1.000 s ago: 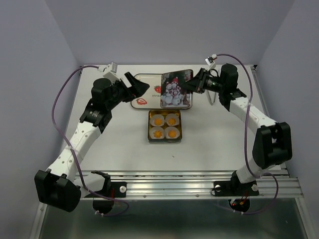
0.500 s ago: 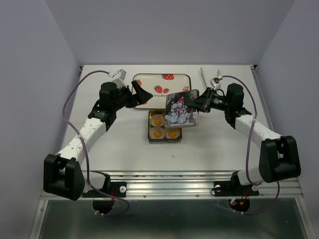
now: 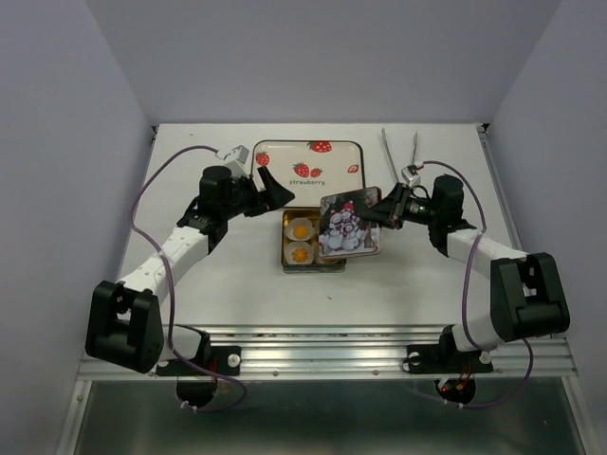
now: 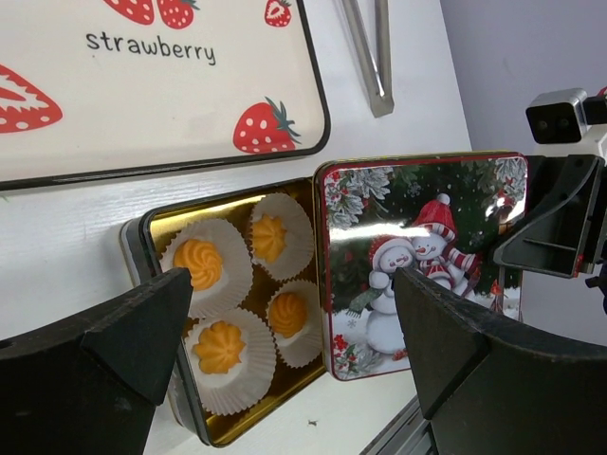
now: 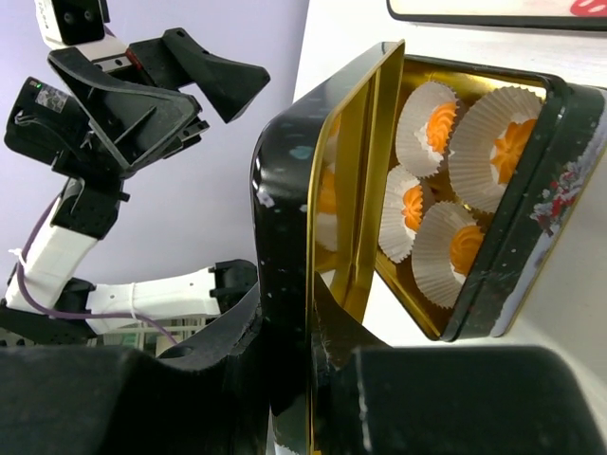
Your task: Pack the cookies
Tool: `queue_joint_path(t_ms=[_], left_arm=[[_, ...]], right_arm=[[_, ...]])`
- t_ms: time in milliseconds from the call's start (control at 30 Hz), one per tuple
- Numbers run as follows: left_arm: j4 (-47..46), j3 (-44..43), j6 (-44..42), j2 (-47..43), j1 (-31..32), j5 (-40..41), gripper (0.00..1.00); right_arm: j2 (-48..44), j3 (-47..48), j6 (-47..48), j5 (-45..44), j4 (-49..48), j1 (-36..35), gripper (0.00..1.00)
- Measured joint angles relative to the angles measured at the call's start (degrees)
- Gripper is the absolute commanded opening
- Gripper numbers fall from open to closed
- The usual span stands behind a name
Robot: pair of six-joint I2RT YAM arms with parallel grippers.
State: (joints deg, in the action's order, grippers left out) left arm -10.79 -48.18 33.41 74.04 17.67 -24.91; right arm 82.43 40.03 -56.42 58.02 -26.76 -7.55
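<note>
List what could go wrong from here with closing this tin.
The right gripper holds the snowman-printed square metal lid by one edge, tilted; it may land skewed on the square gold tin.
Its low edge could snag the frilled white paper cups and crush the small round orange cookies.
The left gripper stands open, not gripping the tin, which may slide.
</note>
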Motion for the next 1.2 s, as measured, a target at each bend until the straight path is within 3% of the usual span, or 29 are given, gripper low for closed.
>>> queue_joint_path(t_ms=[233,833,1033,1200], left_arm=[[-0.5,0.0,0.0,3.8,1.3,-0.1,0.99],[-1.6,-0.4,-0.8,7.7,1.5,-3.1,0.99],[-1.6,-0.5,-1.4,8.0,1.5,-3.6,0.99],[-1.6,-0.6,-1.7,8.0,1.5,-3.6,0.99]], right_arm=[[3.1,-2.5,-1.4,1.6,-5.7,1.9,0.01],[18.4,-9.8,-24.2,7.0,-41.6,4.1,0.01],[21.7,-10.2,-28.0,7.8,-43.7,4.1,0.01],[19.7,-10.2,-21.8,7.6,-42.3,4.1,0.01]])
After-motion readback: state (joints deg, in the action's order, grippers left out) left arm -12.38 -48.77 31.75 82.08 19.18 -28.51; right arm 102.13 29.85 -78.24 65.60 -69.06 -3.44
